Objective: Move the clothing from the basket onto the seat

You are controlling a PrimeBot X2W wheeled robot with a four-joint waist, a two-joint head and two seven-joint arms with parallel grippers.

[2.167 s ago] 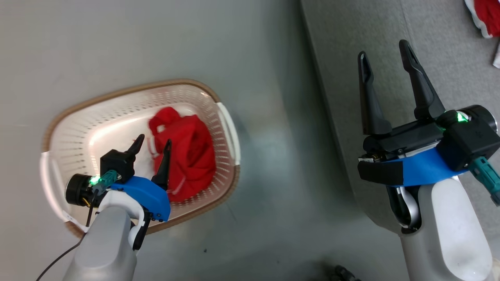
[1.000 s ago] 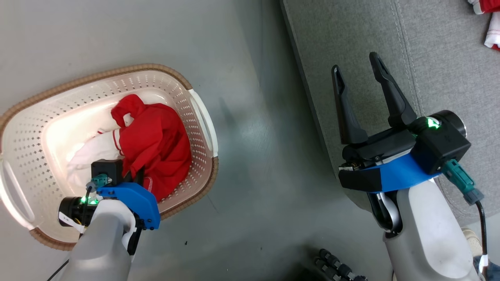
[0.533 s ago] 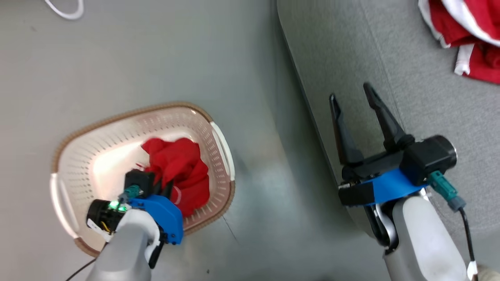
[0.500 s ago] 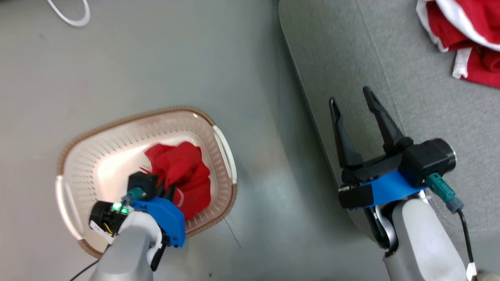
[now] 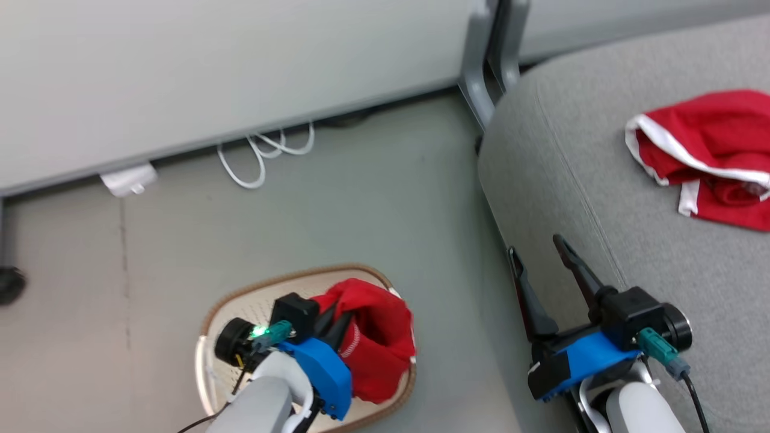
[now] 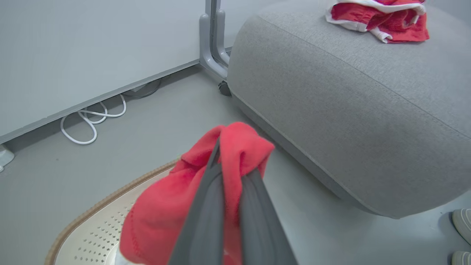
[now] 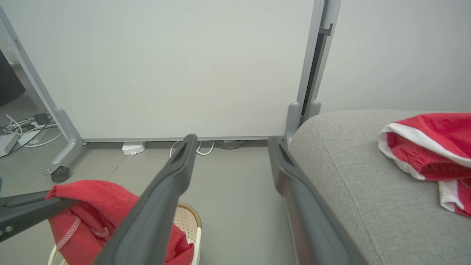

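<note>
- The left pincer (image 5: 335, 323) is clenched on a fold of a red garment (image 5: 379, 343), which hangs bunched above the basket (image 5: 264, 282). Its lower end may rest inside, but the arm hides that.
- The cloth looks light, limp and unbreakable. A pinch on a thick fold suits it, though trailing ends could snag the rim.
- The right pincer (image 5: 534, 243) stands spread and empty at the edge of the seat (image 5: 577, 180).
- A second garment (image 5: 704, 156) lies on the seat's far side. Bare cushion beside the rounded edge gives landing room, across a strip of open floor (image 5: 361, 198).
</note>
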